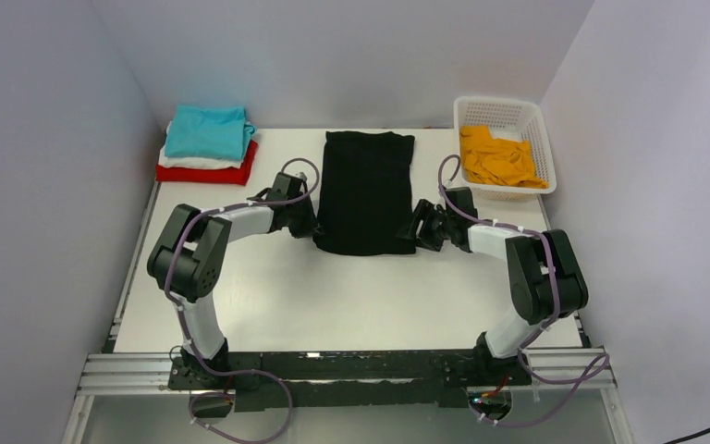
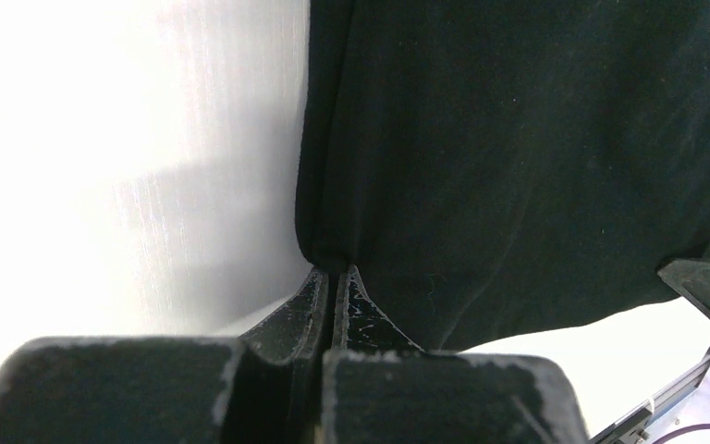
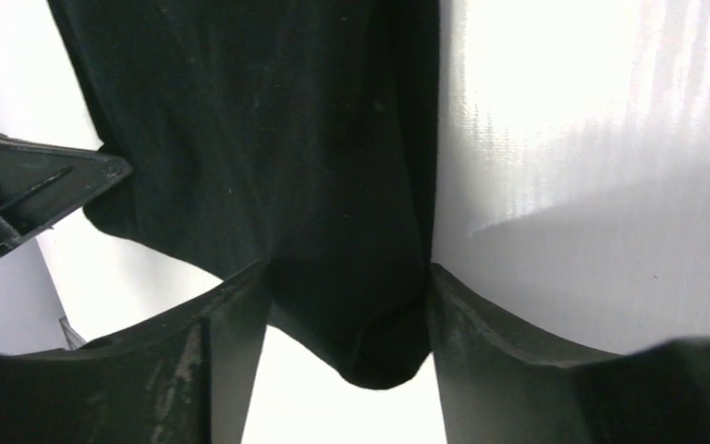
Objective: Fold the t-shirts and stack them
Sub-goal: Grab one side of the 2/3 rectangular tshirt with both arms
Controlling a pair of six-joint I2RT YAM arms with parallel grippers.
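A large black t-shirt (image 1: 365, 190) lies folded into a long strip in the middle of the table. My left gripper (image 1: 310, 222) is at its near left corner. In the left wrist view, that gripper (image 2: 333, 270) is shut, with the shirt's edge (image 2: 518, 139) pinched at its tips. My right gripper (image 1: 416, 229) is at the near right corner. In the right wrist view, that gripper (image 3: 347, 270) is open, with the shirt's corner (image 3: 370, 342) lying between the fingers. Teal (image 1: 208, 129), white (image 1: 194, 161) and red (image 1: 205, 172) shirts are stacked at the back left. An orange shirt (image 1: 497, 157) lies in the basket.
A white lattice basket (image 1: 544, 139) stands at the back right corner. The folded stack sits by the left wall. White walls close in the table on three sides. The arm bases and a metal rail (image 1: 333, 370) run along the near edge.
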